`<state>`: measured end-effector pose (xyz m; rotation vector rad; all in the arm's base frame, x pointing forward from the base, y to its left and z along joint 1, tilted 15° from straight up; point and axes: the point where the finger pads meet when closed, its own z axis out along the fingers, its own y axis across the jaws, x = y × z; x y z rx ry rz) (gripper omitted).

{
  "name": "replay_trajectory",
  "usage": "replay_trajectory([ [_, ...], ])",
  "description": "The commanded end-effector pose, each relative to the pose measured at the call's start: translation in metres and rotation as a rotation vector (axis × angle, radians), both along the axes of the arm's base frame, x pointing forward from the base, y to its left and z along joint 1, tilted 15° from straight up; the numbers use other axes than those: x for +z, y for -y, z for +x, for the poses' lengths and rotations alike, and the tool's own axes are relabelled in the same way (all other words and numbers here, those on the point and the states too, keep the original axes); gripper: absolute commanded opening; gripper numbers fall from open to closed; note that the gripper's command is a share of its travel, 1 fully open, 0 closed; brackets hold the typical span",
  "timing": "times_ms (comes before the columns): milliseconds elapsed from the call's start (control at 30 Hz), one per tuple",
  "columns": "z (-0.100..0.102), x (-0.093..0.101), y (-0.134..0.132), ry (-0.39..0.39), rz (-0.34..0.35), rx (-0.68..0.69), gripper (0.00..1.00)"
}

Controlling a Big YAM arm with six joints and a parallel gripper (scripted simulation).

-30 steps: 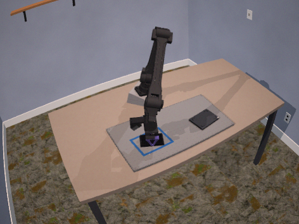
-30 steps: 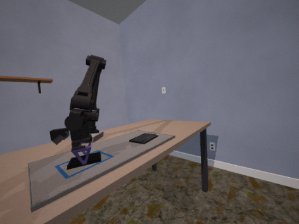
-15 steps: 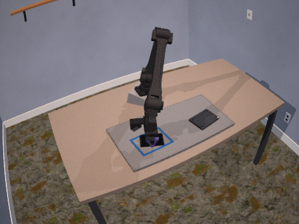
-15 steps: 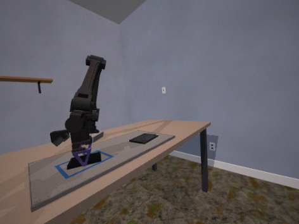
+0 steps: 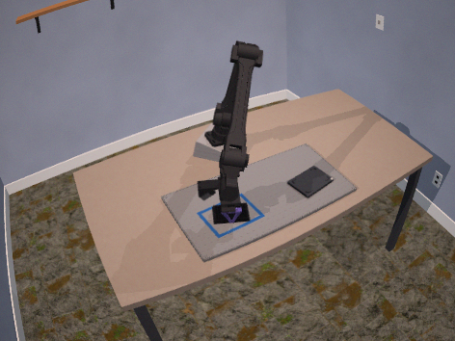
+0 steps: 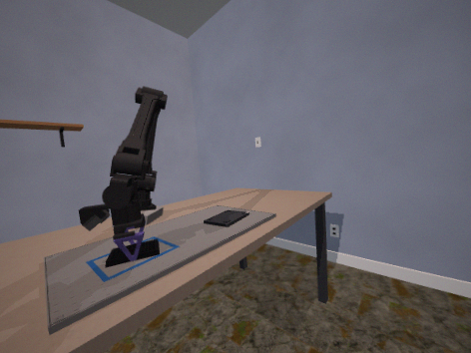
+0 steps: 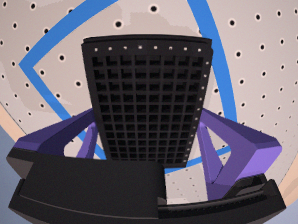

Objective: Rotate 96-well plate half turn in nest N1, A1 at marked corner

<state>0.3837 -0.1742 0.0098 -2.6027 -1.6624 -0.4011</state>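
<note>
The black 96-well plate [image 7: 148,99] [image 5: 231,215] lies flat inside the blue taped outline of bench spot B1 on the grey deck. It also shows in the top and exterior views [image 5: 230,214] [image 6: 132,251]. My gripper [image 7: 147,112] is straight above it, its purple fingers pressed against the plate's two long sides, shut on the plate. The gripper shows low over the plate in the top and exterior views [image 5: 232,215] [image 6: 129,246]. The plate nest N1 [image 5: 310,181] is a dark empty square at the deck's right end, also seen in the exterior view [image 6: 226,217]. I cannot make out the plate's cut corner.
The grey perforated deck [image 5: 260,198] lies along the wooden table. The arm's base [image 5: 217,137] stands behind the deck. The table's front edge runs close to the deck.
</note>
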Motion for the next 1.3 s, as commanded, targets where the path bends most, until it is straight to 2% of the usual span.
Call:
replay_trajectory([
  [0,0.012,0.012,0.009,0.035,-0.024,-0.006,0.00],
  [767,0.012,0.012,0.009,0.035,-0.024,-0.006,0.00],
  [800,0.017,0.025,0.015,0.064,-0.040,-0.016,0.00],
  [1267,0.013,0.049,0.023,0.063,-0.042,-0.009,0.00],
])
